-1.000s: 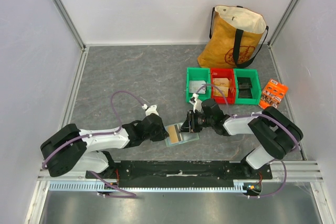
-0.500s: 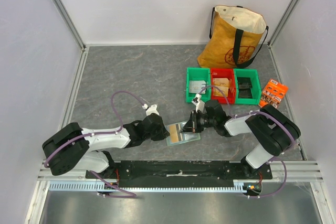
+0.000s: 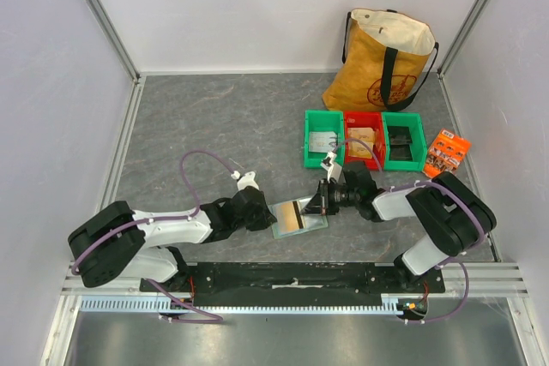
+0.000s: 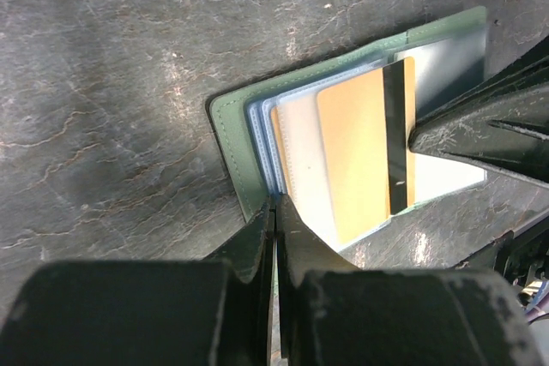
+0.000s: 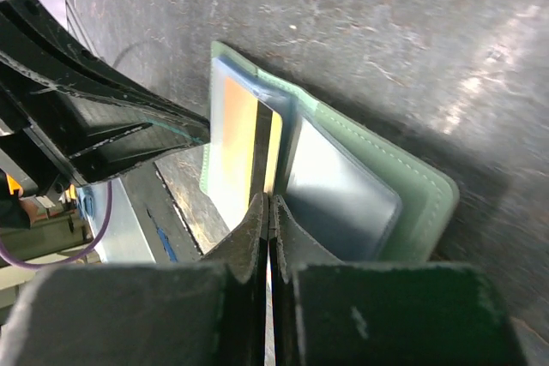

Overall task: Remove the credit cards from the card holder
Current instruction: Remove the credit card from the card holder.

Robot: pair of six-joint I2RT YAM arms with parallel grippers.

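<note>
The pale-green card holder point(image 3: 312, 223) lies open on the grey table between both arms. My left gripper point(image 3: 269, 216) is shut on its near-left edge, the closed tips point(image 4: 275, 203) pinching the green cover point(image 4: 230, 130) and blue-grey pocket leaves. A tan-gold credit card point(image 4: 358, 153) with a black stripe sticks partway out of a pocket toward the right. My right gripper point(image 3: 320, 205) is shut on that card's striped end point(image 5: 262, 156), its tips point(image 5: 270, 201) meeting at the card's edge. The right fingers point(image 4: 480, 130) show touching the card. A pale white card shows beside it.
Behind the holder stand a green bin point(image 3: 323, 139), a red bin point(image 3: 364, 139) and another green bin point(image 3: 403, 139). A tan tote bag point(image 3: 386, 57) stands at the back right, and an orange packet point(image 3: 447, 153) lies beside the bins. White walls enclose the table.
My right gripper has shut on the gold card and drawn back to the right, and the card has slid further out. My left gripper has shut on the holder's edge.
</note>
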